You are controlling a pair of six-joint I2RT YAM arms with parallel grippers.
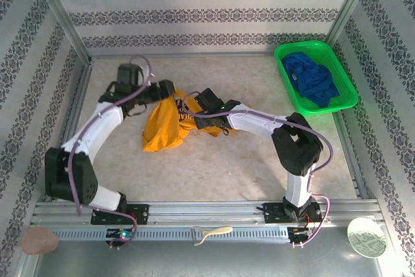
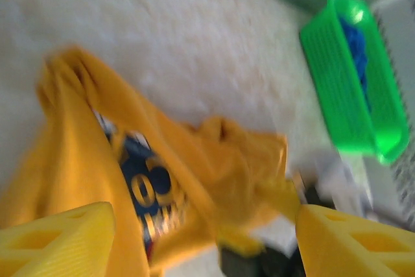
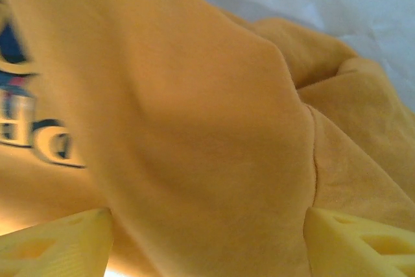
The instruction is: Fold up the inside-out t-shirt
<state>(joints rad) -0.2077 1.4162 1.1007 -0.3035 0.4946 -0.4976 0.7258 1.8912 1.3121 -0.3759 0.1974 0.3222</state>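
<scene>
Mustard-yellow cotton t-shirt (image 1: pixel 165 128), dark print showing, lies bunched midway across the bench (image 1: pixel 227 167), nearer its far edge. Left fingers (image 2: pixel 52 238) and right fingers (image 3: pixel 58 244) stand spread wide, clamping nothing. Risk: closing on the heap may pinch several layers and drag it tangled.

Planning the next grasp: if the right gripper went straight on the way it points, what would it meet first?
The yellow t-shirt: its cloth lies directly ahead of the right gripper, probably very close.
</scene>
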